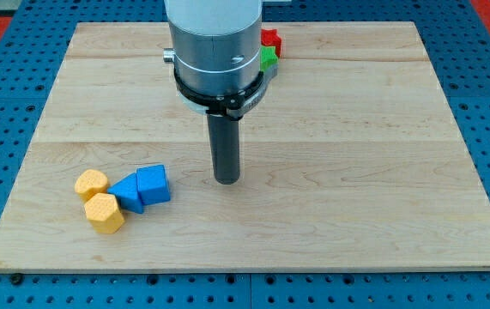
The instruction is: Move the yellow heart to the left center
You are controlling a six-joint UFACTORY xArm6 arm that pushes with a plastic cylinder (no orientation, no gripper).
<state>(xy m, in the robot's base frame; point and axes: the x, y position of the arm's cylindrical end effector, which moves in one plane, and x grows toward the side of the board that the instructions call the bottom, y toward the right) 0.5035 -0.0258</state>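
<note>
Two yellow blocks lie at the board's lower left. The upper one (92, 184) has a rounded outline and looks like the yellow heart. The lower one (105, 213) is angular, like a hexagon, and touches it. A blue triangular block (128, 192) touches both yellow blocks on their right. A blue cube (154, 184) sits against the triangle's right side. My tip (226, 180) rests on the board to the right of the blue cube, with a clear gap, and touches no block.
A red block (271, 39) and a green block (268, 58) show at the view's top centre, partly hidden behind the arm's grey body (215, 47). The wooden board (356, 172) lies on a blue perforated table.
</note>
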